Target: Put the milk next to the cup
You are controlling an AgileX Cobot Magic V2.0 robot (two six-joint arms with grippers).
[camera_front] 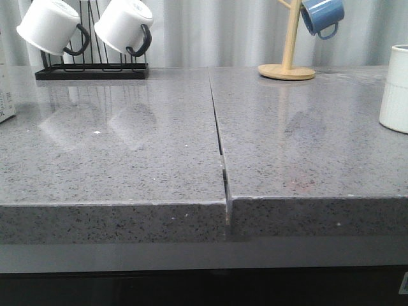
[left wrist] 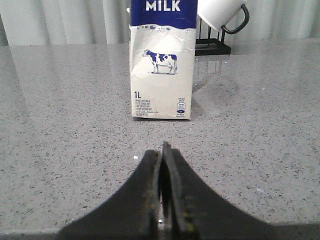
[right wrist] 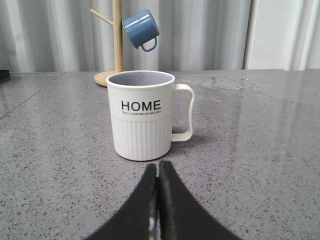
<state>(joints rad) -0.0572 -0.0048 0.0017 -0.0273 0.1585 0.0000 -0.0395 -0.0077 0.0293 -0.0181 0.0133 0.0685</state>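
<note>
The milk, a tall white carton with a blue top band, a cow picture and "1L", stands upright on the grey counter, straight ahead of my left gripper, which is shut and empty a short way from it. In the front view only a sliver of the milk shows at the far left edge. The cup, a white "HOME" mug with ribbed lower half and white handle, stands just ahead of my right gripper, which is shut and empty. The cup sits at the far right edge in the front view. Neither gripper shows in the front view.
A black rack with two white black-handled mugs stands at the back left. A wooden mug tree with a small blue mug stands at the back right. A seam splits the counter.
</note>
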